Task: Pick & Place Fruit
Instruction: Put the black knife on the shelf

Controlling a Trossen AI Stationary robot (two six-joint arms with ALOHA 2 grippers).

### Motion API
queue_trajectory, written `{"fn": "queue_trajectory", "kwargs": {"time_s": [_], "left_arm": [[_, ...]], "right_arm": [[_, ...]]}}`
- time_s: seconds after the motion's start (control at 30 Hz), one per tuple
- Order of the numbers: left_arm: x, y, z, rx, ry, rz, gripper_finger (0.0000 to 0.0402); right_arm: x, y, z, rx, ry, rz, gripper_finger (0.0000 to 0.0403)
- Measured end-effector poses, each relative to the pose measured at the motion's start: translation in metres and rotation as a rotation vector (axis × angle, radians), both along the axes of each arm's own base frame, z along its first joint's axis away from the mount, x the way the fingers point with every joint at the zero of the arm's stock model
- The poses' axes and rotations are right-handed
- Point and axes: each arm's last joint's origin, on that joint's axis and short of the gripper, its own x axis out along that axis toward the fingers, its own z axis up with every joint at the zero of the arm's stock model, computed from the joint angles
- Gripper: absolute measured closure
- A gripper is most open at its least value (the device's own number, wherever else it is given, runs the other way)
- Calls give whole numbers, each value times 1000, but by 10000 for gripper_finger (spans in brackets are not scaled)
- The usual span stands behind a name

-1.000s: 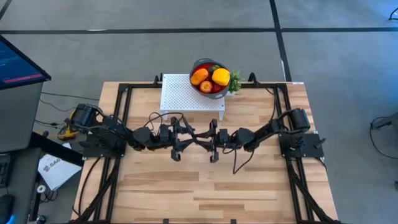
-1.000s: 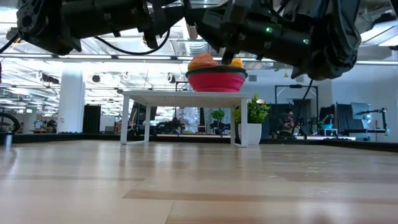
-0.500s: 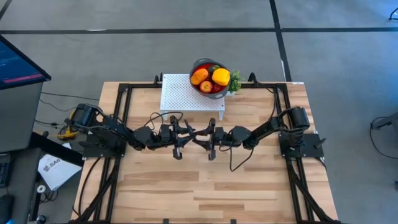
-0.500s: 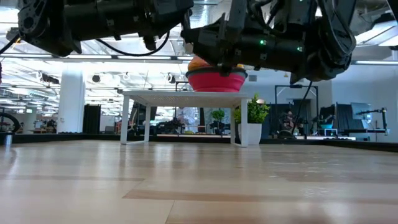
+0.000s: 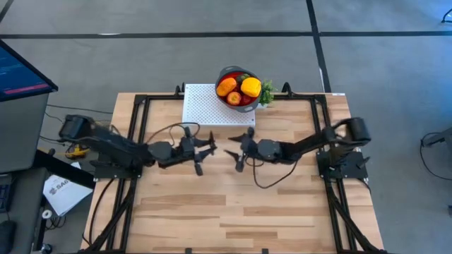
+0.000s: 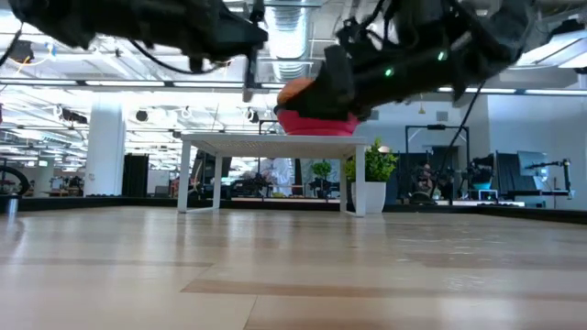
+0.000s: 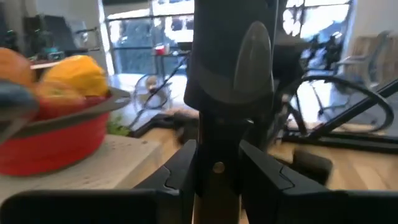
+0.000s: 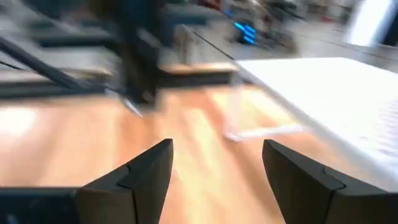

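Up close, the left gripper's [image 7: 214, 169] two dark fingers [image 7: 180, 167] are drawn in tight on a slim black knife [image 7: 233, 81], which stands upright between them in the left wrist view. The right gripper's [image 8: 214, 171] fingers [image 8: 146, 173] stand well apart with nothing between them, only bare wood showing through the gap. From above, the two grippers face each other over the middle of the wooden table [image 5: 233, 212], near one another but not touching, the left one reaching in from the left side and the right one from the right. Both hang above the tabletop in the low view. Beyond them, at the far edge of the table, a white perforated stand [image 5: 212, 109] carries a round red bowl [image 5: 221, 76] with a grey rim. The fruit sits inside the bowl: an orange piece [image 5: 226, 87], a larger yellow piece [image 5: 251, 87] and a red piece [image 5: 234, 98] in front of them. A small green plant [image 5: 268, 93] stands just beside the bowl on its right.
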Motion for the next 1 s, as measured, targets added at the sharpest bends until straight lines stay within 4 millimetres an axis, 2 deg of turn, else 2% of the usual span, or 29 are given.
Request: {"fn": "queue_trajectory", "kwargs": {"time_s": [0.2, 0.33, 0.47, 0.57, 0.7, 0.87, 1.0], "left_arm": [[-29, 11, 22, -59, 116, 81, 313], [-42, 29, 33, -203, 268, 171, 313], [-48, 52, 42, -352, 414, 231, 313], [-44, 73, 50, -445, 474, 255, 313], [-34, 104, 64, -527, 516, 290, 313], [-18, 147, 81, -551, 552, 345, 312], [-13, 179, 89, -602, 592, 431, 311]], "right_arm": [[-32, 7, 34, -78, 192, -129, 178], [-60, 6, 50, 32, 279, -166, 193], [-87, 5, 50, 204, 425, -183, 210], [-99, 8, 44, 241, 534, -205, 224], [-97, 16, 36, 224, 546, -243, 242], [-79, 26, 18, 214, 525, -217, 260], [-69, 32, 0, 193, 556, -203, 272]]}}
